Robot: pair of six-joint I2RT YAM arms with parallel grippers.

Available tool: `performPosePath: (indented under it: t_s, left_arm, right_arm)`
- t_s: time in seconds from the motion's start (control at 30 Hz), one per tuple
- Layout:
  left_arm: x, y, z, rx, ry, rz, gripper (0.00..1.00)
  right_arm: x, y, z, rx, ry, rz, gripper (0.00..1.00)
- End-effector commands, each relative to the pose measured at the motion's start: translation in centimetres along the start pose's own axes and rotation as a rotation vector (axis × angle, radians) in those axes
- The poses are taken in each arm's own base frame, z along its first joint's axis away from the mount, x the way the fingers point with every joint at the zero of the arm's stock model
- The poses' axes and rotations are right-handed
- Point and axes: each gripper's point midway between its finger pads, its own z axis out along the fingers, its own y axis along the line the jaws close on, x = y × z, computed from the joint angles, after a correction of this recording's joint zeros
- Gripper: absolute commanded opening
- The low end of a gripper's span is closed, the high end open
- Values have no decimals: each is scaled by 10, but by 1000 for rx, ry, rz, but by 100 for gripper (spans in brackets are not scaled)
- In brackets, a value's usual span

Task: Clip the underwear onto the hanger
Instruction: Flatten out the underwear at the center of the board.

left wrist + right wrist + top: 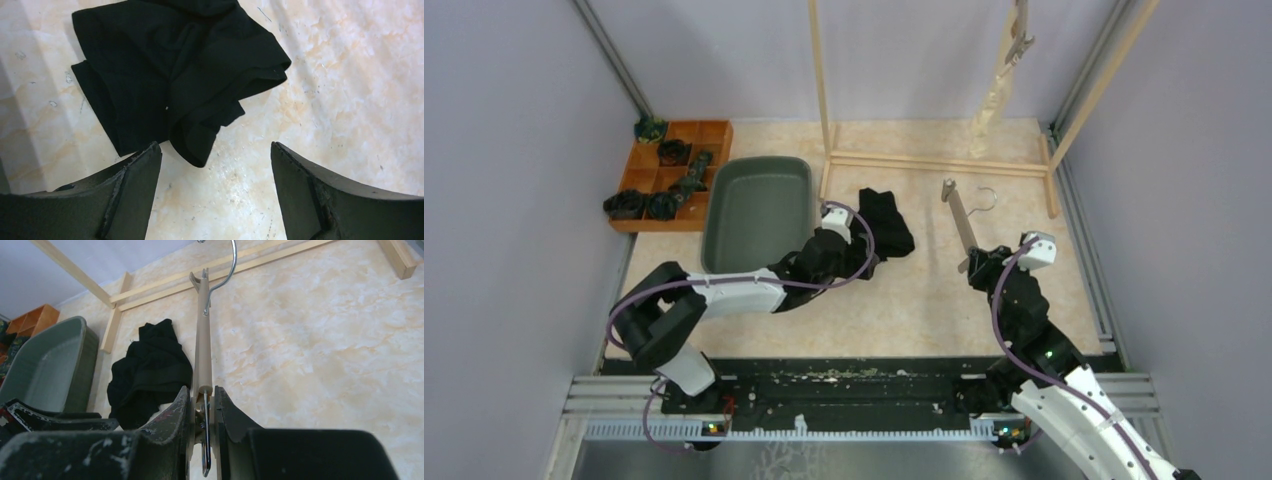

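Crumpled black fabric underwear (175, 75) lies on the pale marbled table (924, 310), mid-width toward the far edge. The left claw (215, 150) hovers just short of it, jaws wide, likely to take a hem. The right claw (202, 400) pinches one end of the beige clip hanger (202, 355), presenting it nearer the right edge.

The marbled table (924, 290) bears crumpled black underwear (886, 222), a green tub (759, 215), a wooden tray (714, 135) and rack base (934, 160)

The black underwear (175, 75) lay crumpled just ahead of the left gripper (216, 155), whose fingers stood spread. The hanger (203, 350), pinched at one end by the right gripper (202, 402), reached straight away.
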Motion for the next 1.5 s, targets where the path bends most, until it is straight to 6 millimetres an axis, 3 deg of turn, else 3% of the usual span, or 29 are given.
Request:
performPosePath:
  t_s: [0.0,0.73,0.97,1.1,1.3,1.47]
  left_arm:
    - [-12,-10,3,107,-54,-84,84]
    - [10,18,37,121,-49,-118,78]
    - [7,15,40,158,-91,-118,55]
    - [-3,13,35,164,-117,-108,31]
    - [-35,16,26,76,-134,-61,0]
    - [-64,20,23,-51,-96,46,0]
  right_arm:
    - [-27,15,-4,-48,-62,44,0]
    - [-24,16,0,-46,-60,42,0]
    - [-22,16,0,-43,-56,38,0]
    - [-22,16,1,-43,-54,35,0]
    - [-22,16,1,-43,-56,37,0]
    - [-23,16,0,-46,-58,41,0]
